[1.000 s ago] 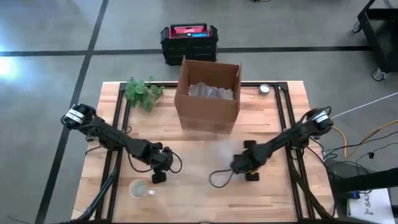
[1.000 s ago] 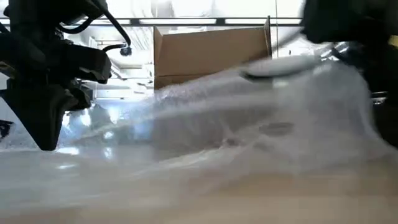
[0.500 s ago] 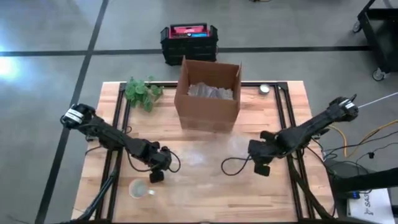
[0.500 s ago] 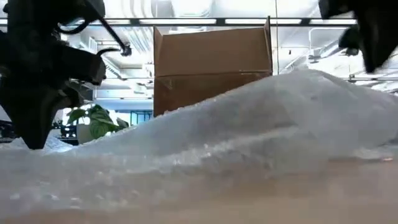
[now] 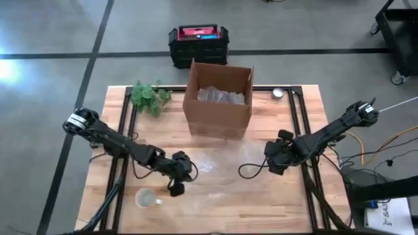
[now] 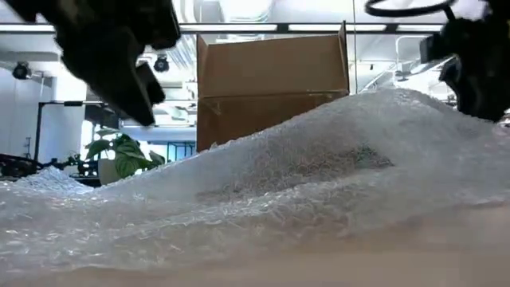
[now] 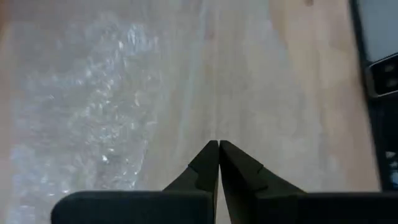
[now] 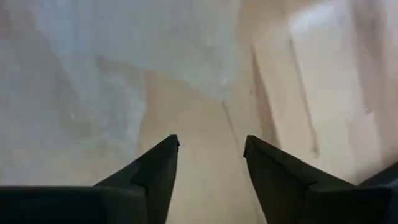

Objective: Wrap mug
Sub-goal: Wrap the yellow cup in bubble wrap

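From above, the wooden table (image 5: 209, 202) carries an open cardboard box (image 5: 219, 98) at the far middle, with a leafy green plant (image 5: 149, 96) to its left and a small round silvery object (image 5: 278, 93) to its right. A sheet of bubble wrap (image 5: 215, 166) lies in front of the box, between the two arms. The left gripper (image 5: 177, 186) hangs low at the sheet's left edge; the right gripper (image 5: 277, 163) sits off the sheet's right edge. A clear glass mug (image 5: 146, 198) stands near the front left, just beside the left gripper and off the wrap. A black crate with a red top (image 5: 198, 40) rests on the floor behind the table.

The low view hides the mug altogether: the bubble wrap (image 6: 303, 183) rises in a crinkled mound across the frame, blocking the lower part of the cardboard box (image 6: 271, 76). The plant (image 6: 119, 155) peeks out at the left, under a dark gripper.

The left wrist view shows the left gripper (image 7: 219, 149) with fingertips pressed together and nothing between them, above the wrap.

The right wrist view shows the right gripper (image 8: 210, 146) spread apart, empty, over wood with the wrap (image 8: 124, 62) ahead.
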You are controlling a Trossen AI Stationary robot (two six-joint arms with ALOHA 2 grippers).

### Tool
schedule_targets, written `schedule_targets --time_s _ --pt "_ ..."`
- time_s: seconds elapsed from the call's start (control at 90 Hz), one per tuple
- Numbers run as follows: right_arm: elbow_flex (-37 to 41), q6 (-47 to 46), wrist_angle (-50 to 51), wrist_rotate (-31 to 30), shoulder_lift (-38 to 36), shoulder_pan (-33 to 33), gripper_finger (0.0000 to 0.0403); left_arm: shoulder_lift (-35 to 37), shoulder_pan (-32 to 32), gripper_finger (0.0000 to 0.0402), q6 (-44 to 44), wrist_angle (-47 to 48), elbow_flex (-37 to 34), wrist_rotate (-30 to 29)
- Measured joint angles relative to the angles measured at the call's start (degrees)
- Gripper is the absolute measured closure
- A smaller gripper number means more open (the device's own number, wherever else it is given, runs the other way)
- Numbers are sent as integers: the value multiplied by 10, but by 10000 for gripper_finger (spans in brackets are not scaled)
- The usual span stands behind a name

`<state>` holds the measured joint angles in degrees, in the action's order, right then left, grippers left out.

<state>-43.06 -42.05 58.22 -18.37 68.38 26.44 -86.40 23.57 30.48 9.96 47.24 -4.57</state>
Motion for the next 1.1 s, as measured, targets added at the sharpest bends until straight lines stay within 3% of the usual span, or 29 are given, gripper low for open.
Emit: schedule_targets --time_s 0.311,0.544,0.656,0.756,0.9,1.1 --pt "117 190 -491 -41 45 -6 228 -123 10 402 40 -22 -12 44" --pt "138 175 -547 -16 169 -6 248 -123 14 402 50 -4 -15 60" --pt "121 154 -513 14 203 -6 259 -111 15 402 49 1 -15 64" --pt "95 119 -403 43 198 1 268 -99 15 402 52 14 -17 70" --pt "77 93 -190 97 131 16 279 -86 16 402 53 26 -21 74" --pt "57 44 -13 131 0 17 292 -85 16 402 56 35 -28 83"
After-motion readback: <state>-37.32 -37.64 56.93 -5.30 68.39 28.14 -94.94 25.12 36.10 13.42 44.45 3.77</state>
